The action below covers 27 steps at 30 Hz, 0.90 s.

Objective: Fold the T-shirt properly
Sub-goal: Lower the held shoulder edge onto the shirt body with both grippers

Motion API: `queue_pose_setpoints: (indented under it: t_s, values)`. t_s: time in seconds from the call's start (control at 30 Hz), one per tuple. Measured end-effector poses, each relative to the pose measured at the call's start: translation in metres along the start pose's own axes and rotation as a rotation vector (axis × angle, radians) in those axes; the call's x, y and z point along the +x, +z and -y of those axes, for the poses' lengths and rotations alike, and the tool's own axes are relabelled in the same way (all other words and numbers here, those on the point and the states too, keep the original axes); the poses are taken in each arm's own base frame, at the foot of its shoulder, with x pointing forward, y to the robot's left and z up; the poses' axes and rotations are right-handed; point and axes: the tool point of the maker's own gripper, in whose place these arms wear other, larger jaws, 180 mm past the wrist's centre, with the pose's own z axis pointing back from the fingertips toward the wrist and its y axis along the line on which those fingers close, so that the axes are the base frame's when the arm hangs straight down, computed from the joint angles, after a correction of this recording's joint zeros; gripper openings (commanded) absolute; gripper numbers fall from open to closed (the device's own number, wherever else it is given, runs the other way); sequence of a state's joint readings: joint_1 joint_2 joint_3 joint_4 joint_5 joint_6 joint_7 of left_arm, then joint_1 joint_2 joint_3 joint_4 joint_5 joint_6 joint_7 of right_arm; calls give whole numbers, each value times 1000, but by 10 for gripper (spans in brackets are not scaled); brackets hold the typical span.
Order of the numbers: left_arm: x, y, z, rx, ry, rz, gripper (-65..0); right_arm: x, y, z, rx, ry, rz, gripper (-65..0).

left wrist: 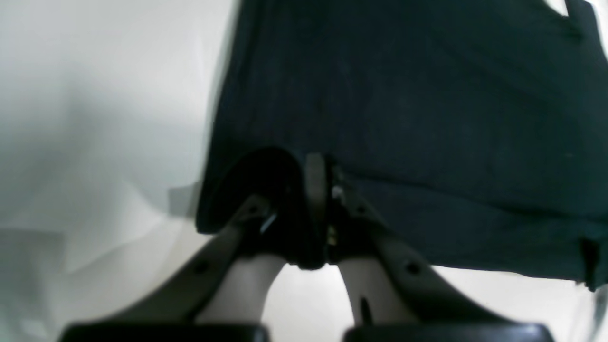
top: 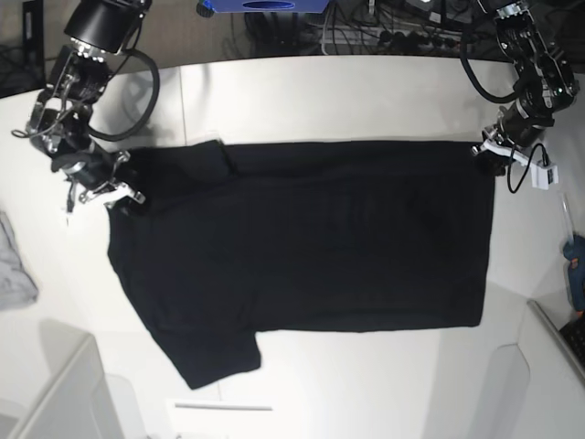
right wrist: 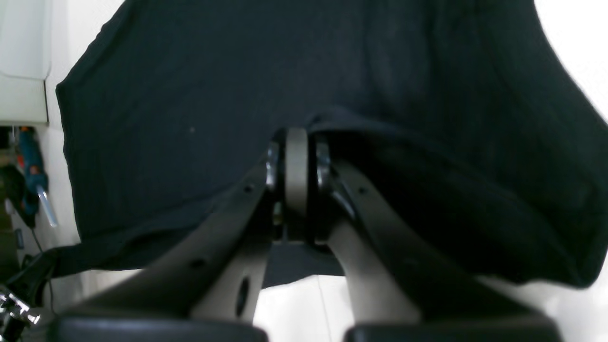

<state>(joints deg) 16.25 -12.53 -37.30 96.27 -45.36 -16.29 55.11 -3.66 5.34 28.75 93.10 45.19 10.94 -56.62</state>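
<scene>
**Shirt partly lifted, pinched at two corners**

The shirt [top: 311, 238] is partly lifted, plain black side up, across the middle of the white desk [top: 347, 101]. The left gripper [top: 494, 157] is clamped on its corner at 2 o'clock; the right gripper [top: 114, 192] is clamped on the shoulder edge at 10 o'clock. A grey cloth [top: 14, 265] lies at 9 o'clock, near the desk's edge.

I see a white table [top: 366, 101], grey cloth [top: 14, 265] at its left edge, blue tool [top: 576, 274] far right, cables [top: 384, 32] & blue box [top: 265, 5] behind.
</scene>
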Motion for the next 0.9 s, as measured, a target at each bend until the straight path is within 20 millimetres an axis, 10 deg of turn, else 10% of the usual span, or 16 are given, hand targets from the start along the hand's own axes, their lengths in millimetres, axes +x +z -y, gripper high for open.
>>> queue_pose_setpoints:
  t_s: [0.9]
  values:
    - [21, -34, 7, -7, 3, 2, -650, 18, -31, 7, 17, -73, -28, -650]
